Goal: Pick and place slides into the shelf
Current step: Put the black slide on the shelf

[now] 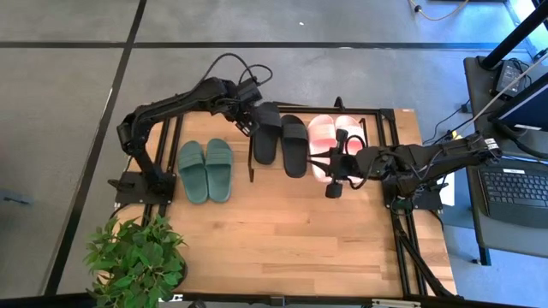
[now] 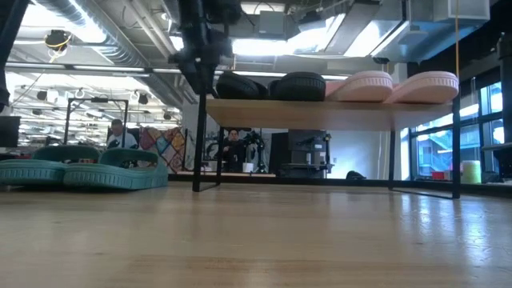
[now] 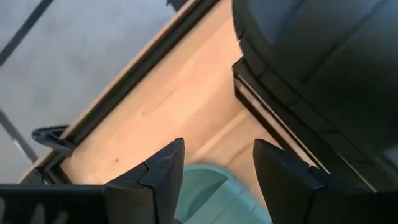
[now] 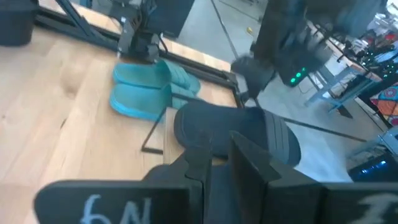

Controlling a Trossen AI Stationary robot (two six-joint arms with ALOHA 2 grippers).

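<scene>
Shelf (image 1: 377,112): black tube rack at the far side of the table; the low view shows its deck raised on thin legs.
Black slides (image 1: 280,141): side by side on the rack's left part. Long axes run near-to-far across the table; which end is the toe I cannot tell from above.
Pink slides (image 1: 330,137): side by side on the rack's right part, parallel to the black pair, same near-to-far axis. The right arm hides part of them.
Green slides (image 1: 205,169): flat on the bare table (image 1: 282,239), just left of the rack, soles down, touching along their inner edges. Long axes parallel to the shelved pairs. Judged to be the last pair to shelve.
Left gripper (image 1: 246,120): hangs at the rack's left far corner, above the outer black slide. Its wrist view shows the fingers (image 3: 163,171) apart with nothing between them; green foam and rack tubing lie below.
Right gripper (image 1: 336,171): high over the near ends of the pink pair. In its wrist view the fingers (image 4: 249,163) stand close together with only a narrow gap, gripping nothing that I can see.
Why so placed: parallel near-to-far stowing lets pairs sit abreast; room for the green pair is not visible.
Plant (image 1: 137,257): near left corner, well apart from the work.
</scene>
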